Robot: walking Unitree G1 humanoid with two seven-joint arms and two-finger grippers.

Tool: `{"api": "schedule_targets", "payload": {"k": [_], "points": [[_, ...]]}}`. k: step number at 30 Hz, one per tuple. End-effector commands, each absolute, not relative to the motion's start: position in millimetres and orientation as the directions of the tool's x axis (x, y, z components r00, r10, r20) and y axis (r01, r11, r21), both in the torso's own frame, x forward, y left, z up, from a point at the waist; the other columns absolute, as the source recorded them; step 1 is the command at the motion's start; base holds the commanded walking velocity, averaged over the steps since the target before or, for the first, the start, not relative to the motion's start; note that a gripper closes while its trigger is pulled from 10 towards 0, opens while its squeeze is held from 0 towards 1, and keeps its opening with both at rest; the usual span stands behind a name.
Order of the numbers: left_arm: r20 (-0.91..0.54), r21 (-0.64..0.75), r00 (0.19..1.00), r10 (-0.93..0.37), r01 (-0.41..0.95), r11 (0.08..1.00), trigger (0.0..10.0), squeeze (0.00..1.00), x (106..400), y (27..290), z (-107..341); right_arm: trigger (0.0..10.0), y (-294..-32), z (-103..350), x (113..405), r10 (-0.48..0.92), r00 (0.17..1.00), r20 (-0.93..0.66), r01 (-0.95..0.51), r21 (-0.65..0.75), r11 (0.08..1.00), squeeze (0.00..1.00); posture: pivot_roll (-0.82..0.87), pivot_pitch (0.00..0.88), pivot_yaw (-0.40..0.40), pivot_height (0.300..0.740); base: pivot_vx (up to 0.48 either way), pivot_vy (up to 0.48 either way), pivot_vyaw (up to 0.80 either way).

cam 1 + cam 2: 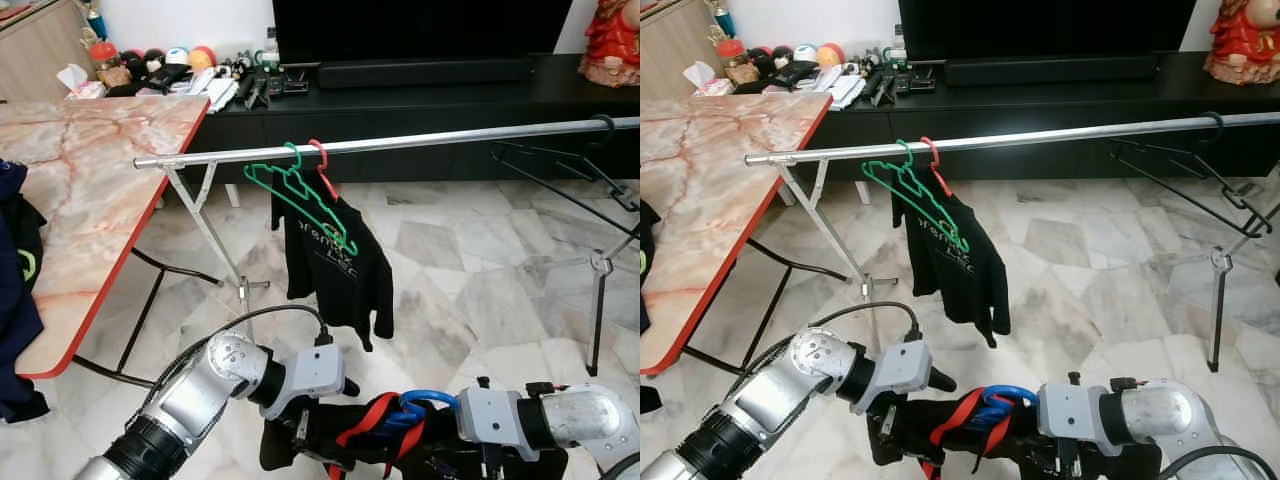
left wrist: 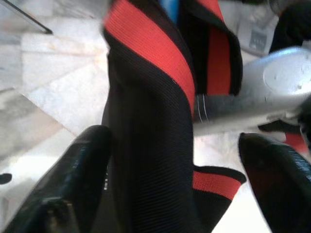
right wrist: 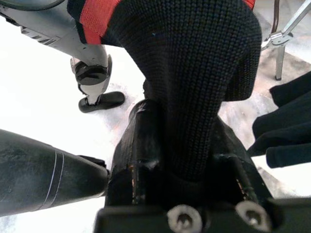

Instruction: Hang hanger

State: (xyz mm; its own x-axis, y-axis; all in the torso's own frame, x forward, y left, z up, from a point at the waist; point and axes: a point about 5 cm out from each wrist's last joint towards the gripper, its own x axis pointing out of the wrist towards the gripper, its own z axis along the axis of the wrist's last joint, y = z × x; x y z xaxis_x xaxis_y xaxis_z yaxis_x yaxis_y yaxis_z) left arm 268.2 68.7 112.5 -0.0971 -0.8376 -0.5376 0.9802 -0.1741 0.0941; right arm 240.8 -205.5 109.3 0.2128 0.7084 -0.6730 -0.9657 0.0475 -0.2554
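Low before the silver clothes rail (image 1: 400,142): blue plastic hanger (image 1: 420,404) draped in limp black-and-red knit garment (image 1: 350,430), light but floppy, best gripped at the stiff hook; right hand (image 3: 184,160) clamped on cloth, left hand (image 2: 170,194) spread.

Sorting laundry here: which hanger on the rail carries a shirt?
The red hanger, holding the black shirt. The green hanger beside it and the black hanger at the rail's far end hang bare.
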Motion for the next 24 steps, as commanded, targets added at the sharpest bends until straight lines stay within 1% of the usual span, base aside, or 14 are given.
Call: {"api": "schedule_targets", "payload": {"k": [1,2,3,4,5,6,7,8,9,15,18,24], "points": [[-0.567,0.11,-0.101,-0.817,0.974,-0.197,1.7,0.0,267.0,70.6,110.4,0.0,-199.3,115.0,242.6,0.727,0.215,-0.652,-0.957,-0.288,0.025,0.0,-0.08,0.161,0.106,0.74,0.0,0.0,0.0],[-0.567,0.11,-0.101,-0.817,0.974,-0.197,1.7,0.0,267.0,70.6,110.4,0.0,-199.3,115.0,242.6,0.727,0.215,-0.652,-0.957,-0.288,0.025,0.0,-0.08,0.161,0.106,0.74,0.0,0.0,0.0],[-0.61,0.125,-0.074,-0.789,0.974,-0.188,8.4,0.0,266.6,67.7,102.5,0.0,-197.2,116.4,243.9,0.731,0.222,-0.646,-0.954,-0.297,0.028,0.0,-0.07,0.16,0.107,0.74,0.0,0.0,0.0],[-0.61,0.125,-0.074,-0.789,0.974,-0.188,8.4,0.0,266.6,67.7,102.5,0.0,-197.2,116.4,243.9,0.731,0.222,-0.646,-0.954,-0.297,0.028,0.0,-0.07,0.16,0.107,0.74,0.0,0.0,0.0],[-0.618,0.124,-0.07,-0.783,0.975,-0.184,7.6,0.0,265.1,65.3,99.3,0.0,-195.9,116.7,244.5,0.732,0.225,-0.643,-0.953,-0.302,0.028,0.0,-0.07,0.158,0.107,0.74,0.0,0.0,0.0],[-0.615,0.115,-0.074,-0.785,0.977,-0.182,7.6,0.0,262.9,62.7,97.3,0.0,-195.1,117.0,245.0,0.733,0.226,-0.642,-0.952,-0.304,0.027,0.0,-0.07,0.158,0.108,0.74,0.0,0.0,0.0],[-0.601,0.104,-0.087,-0.794,0.977,-0.186,1.1,0.0,260.0,59.8,96.3,0.0,-194.2,117.1,245.1,0.735,0.226,-0.64,-0.952,-0.306,0.027,0.0,-0.07,0.159,0.11,0.74,0.0,0.0,0.0],[-0.583,0.09,-0.095,-0.807,0.979,-0.181,1.1,0.0,258.1,57.2,96.2,0.0,-193.4,117.1,245.0,0.736,0.226,-0.638,-0.952,-0.306,0.026,0.0,-0.07,0.159,0.11,0.74,0.0,0.0,0.0],[-0.566,0.089,-0.091,-0.819,0.981,-0.17,0.0,0.0,257.7,53.9,97.1,0.0,-192.8,117.1,245.0,0.737,0.225,-0.637,-0.951,-0.308,0.024,0.0,-0.07,0.159,0.107,0.74,0.0,0.0,0.0],[-0.545,0.092,-0.076,-0.835,0.984,-0.15,0.0,0.0,258.4,46.3,97.1,0.0,-190.5,117.6,245.4,0.738,0.225,-0.637,-0.949,-0.314,0.018,0.0,-0.07,0.16,0.11,0.74,0.0,0.0,0.0],[-0.539,0.092,-0.076,-0.839,0.985,-0.148,0.0,0.0,259.7,45.2,98.7,0.0,-190.2,117.3,244.9,0.736,0.221,-0.64,-0.949,-0.314,0.012,0.0,-0.07,0.16,0.111,0.74,0.0,0.0,0.0],[-0.53,0.117,-0.048,-0.846,0.985,-0.129,0.0,0.0,267.7,47.9,107.1,0.0,-190.9,114.9,242.7,0.73,0.213,-0.65,-0.952,-0.307,0.005,0.0,-0.07,0.16,0.114,0.74,0.0,0.0,0.0]]}}
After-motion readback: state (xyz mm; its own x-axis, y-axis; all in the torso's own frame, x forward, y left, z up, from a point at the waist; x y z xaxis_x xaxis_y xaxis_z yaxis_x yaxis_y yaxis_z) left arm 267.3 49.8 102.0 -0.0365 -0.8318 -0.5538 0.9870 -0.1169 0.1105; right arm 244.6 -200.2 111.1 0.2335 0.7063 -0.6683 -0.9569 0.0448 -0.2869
